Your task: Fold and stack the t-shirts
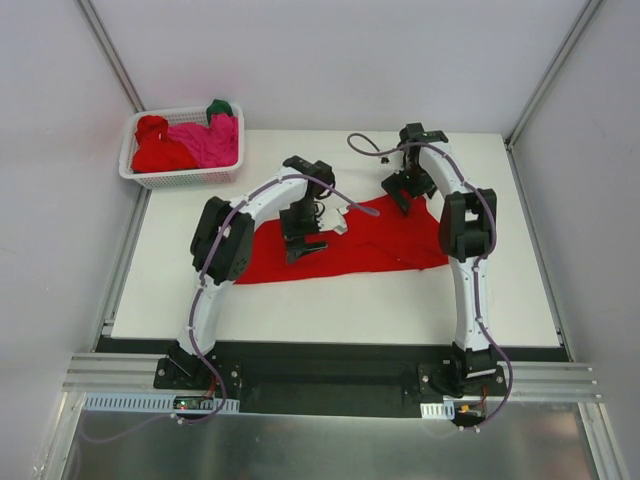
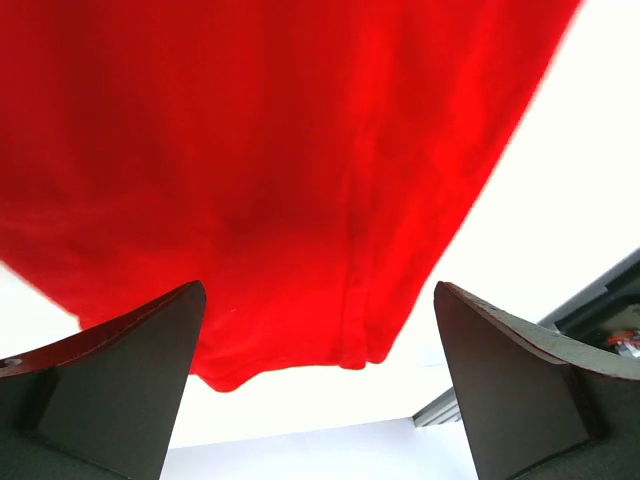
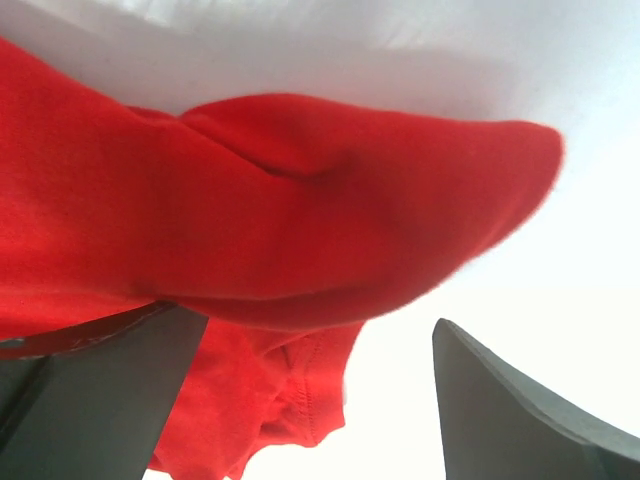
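One bright red t-shirt [image 1: 375, 245] lies spread across the middle of the white table [image 1: 330, 305], creased and partly doubled over at its right end. My left gripper [image 1: 303, 245] hangs open just above the shirt's left part; in the left wrist view its dark fingers [image 2: 130, 380] stand wide apart over the red cloth [image 2: 250, 150] near its hem. My right gripper [image 1: 400, 195] is open at the shirt's far right corner. There a bulging fold of the shirt [image 3: 330, 210] lies between and in front of the spread fingers [image 3: 520, 400], and nothing is pinched.
A white lattice basket [image 1: 185, 180] stands at the far left corner with a red shirt [image 1: 158, 145], a magenta one [image 1: 212, 142] and a dark green one [image 1: 218, 108] piled inside. Grey walls close in the table on three sides.
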Motion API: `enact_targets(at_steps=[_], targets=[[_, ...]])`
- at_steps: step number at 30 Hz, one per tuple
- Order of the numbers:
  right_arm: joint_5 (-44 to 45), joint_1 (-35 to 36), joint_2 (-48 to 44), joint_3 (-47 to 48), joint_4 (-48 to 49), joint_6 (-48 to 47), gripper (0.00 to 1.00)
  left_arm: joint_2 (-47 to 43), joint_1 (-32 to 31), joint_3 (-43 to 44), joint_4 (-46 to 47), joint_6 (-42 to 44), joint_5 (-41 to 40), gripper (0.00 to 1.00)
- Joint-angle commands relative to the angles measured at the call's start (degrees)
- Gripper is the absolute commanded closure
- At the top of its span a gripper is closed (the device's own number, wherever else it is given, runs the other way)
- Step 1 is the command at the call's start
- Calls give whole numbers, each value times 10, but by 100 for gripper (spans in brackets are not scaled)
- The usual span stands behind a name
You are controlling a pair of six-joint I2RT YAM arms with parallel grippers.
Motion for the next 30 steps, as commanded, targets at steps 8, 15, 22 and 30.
enact_targets(at_steps=[8,15,22,30], targets=[[-49,12,-80,-40,-46,22,4,7,79,-8,30,-1,-5,2],[-142,11,-90,-9,-134,7,4,-26,75,-72,29,6,26,2],[-266,11,-117,-68,-162,-9,4,-46,69,-107,33,17,11,3],[-271,14,-89,-120,-148,-24,4,-36,75,-131,55,23,-22,3]])
